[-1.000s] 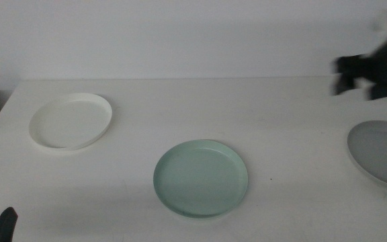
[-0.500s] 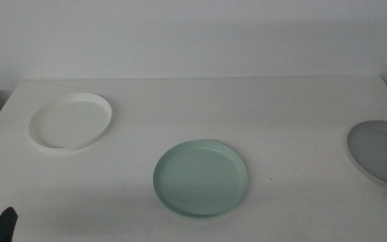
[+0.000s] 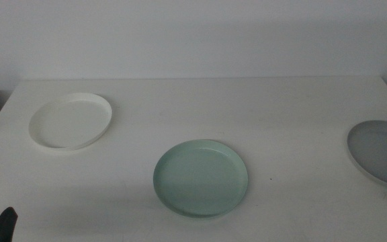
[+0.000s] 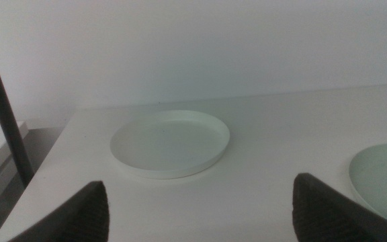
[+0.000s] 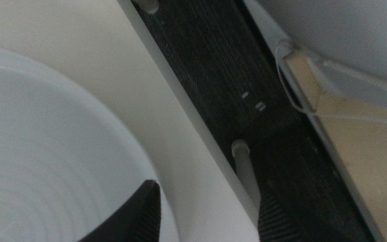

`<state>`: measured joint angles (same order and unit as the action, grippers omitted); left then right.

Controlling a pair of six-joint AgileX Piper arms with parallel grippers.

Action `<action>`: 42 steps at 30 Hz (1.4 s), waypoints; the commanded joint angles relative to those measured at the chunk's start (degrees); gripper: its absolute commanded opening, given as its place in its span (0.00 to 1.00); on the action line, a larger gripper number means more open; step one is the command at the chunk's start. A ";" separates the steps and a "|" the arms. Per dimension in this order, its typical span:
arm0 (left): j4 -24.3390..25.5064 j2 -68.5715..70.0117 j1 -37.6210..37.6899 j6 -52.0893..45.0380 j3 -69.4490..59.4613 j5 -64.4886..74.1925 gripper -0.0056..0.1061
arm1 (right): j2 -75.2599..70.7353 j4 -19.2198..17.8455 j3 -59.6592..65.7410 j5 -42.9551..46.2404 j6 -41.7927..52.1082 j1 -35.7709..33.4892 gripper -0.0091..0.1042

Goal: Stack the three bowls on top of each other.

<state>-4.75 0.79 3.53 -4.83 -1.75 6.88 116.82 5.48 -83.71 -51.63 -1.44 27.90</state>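
Three bowls lie apart on the white table (image 3: 281, 114): a white bowl (image 3: 70, 120) at the far left, a pale mint green bowl (image 3: 201, 177) near the front middle, and a light grey bowl (image 3: 381, 152) at the right edge. Only a dark tip of my left gripper (image 3: 2, 225) shows at the bottom left corner. In the left wrist view the left gripper (image 4: 203, 215) is open, well short of the white bowl (image 4: 170, 143), with the mint bowl (image 4: 385, 178) to one side. My right gripper (image 5: 207, 222) is open beside the grey bowl's (image 5: 39, 154) rim, over the table's edge.
A pale wall rises behind the table. A dark pole (image 4: 5, 114) stands beyond the table's left side. The right wrist view looks past the table's edge (image 5: 180, 114) to a dark floor strip (image 5: 227, 60), a table leg (image 5: 244, 161) and a white cable (image 5: 314, 87).
One second ago the right arm showed at the upper right of the middle view; it has since left that view. The bowls and the left gripper have not moved.
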 commanded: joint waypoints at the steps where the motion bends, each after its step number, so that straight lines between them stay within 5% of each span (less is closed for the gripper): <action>1: -0.41 0.74 -0.09 0.68 0.28 -4.65 0.99 | -1.90 0.54 -1.86 1.23 0.81 0.35 0.41; 8: -0.41 0.74 -0.09 0.68 0.28 -4.65 0.99 | 1.78 5.87 -1.86 1.65 6.39 0.27 0.33; 14: -0.41 0.74 -0.09 0.68 0.28 -4.65 0.99 | 1.11 9.43 -1.86 0.09 10.14 0.21 0.07; 21: -0.41 0.74 -0.09 0.68 0.28 -4.65 0.99 | -5.07 12.62 -1.90 -2.27 10.14 -4.12 0.07; 42: -0.41 0.74 -0.09 0.68 0.28 -4.65 0.99 | -10.59 17.74 -1.90 -0.99 8.14 -44.59 0.07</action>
<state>-4.75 0.79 3.53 -4.83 -1.75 6.88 108.89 22.30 -84.29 -54.16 6.80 -15.36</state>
